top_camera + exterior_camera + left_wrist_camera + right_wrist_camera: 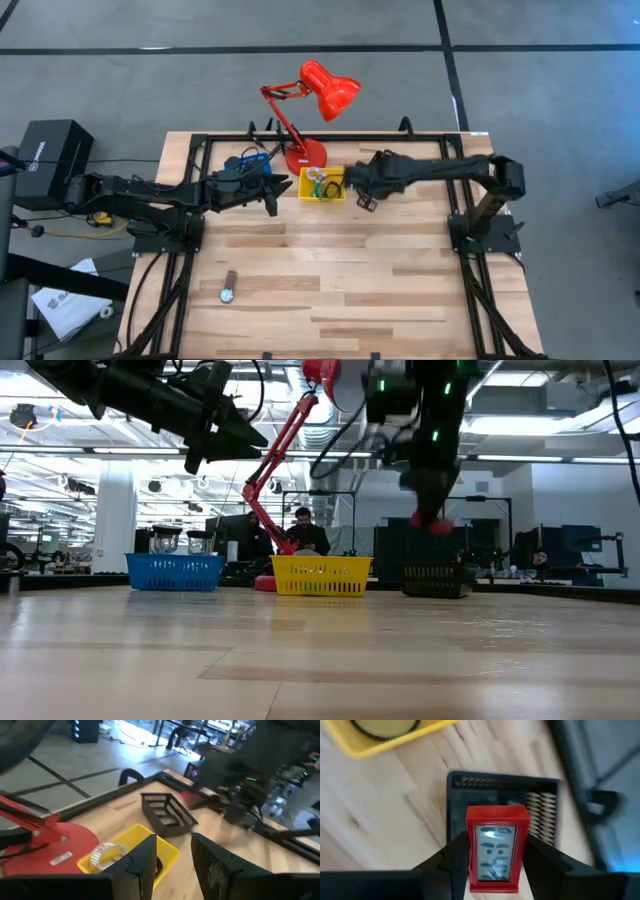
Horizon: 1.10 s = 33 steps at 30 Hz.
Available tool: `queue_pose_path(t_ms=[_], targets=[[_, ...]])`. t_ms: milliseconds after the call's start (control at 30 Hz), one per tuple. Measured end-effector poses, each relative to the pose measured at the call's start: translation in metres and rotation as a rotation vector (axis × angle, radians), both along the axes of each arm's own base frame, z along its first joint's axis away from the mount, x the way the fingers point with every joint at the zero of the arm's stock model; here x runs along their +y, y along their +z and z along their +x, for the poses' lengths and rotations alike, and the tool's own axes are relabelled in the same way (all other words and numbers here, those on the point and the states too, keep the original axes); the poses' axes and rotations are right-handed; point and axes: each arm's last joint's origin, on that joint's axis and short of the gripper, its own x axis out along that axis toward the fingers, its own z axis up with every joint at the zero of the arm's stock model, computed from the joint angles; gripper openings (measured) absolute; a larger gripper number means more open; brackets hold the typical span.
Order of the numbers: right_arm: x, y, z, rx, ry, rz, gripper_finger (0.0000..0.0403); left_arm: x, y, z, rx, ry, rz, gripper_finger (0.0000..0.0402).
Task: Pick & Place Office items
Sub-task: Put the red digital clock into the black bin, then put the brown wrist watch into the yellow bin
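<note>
My right gripper (496,857) is shut on the small red rectangle (496,845), a gadget with a pale screen. It hangs above the black tray (470,795), close to the yellow tray (322,186). My left gripper (175,855) is open and empty, raised over the table beside the yellow tray (167,851). A clear ring (107,855) lies in that tray, and something green (318,176) shows there too. The wristwatch (228,290) lies flat on the table near the near-left corner. My right gripper pinches the small red rectangle between its two fingers (454,857), one on each long side edge (470,851), with the screen face towards the wrist camera. The fingers point down from above. The rectangle is lifted clear (435,523) above the black tray.
The red desk lamp (305,120) stands on its round base (60,845) behind the yellow tray. The blue tray (248,165) sits left of the lamp base. A black frame rail (330,138) runs along the far edge. Bare wood stretches across the near half of the table.
</note>
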Motion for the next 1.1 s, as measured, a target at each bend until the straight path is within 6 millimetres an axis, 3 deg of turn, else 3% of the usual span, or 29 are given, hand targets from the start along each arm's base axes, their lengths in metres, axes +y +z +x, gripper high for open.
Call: queue_pose_path(t_ms=[300,400,567,1100], targets=[[-0.062,-0.048,-0.023,0.012,-0.056,0.122,0.015,-0.006,0.0,0.001,0.001,-0.075,-0.011,0.0117],[-0.072,-0.05,-0.02,-0.049,-0.012,0.155,0.0146,-0.006,0.0,0.001,0.001,-0.075,-0.011,0.0117],[-0.077,-0.05,-0.019,-0.152,0.047,0.344,0.0173,-0.006,0.0,0.001,0.0,-0.075,-0.011,0.0117],[-0.078,-0.051,-0.024,-0.133,0.044,0.409,0.024,-0.006,0.0,0.001,-0.004,-0.074,-0.014,0.0117]])
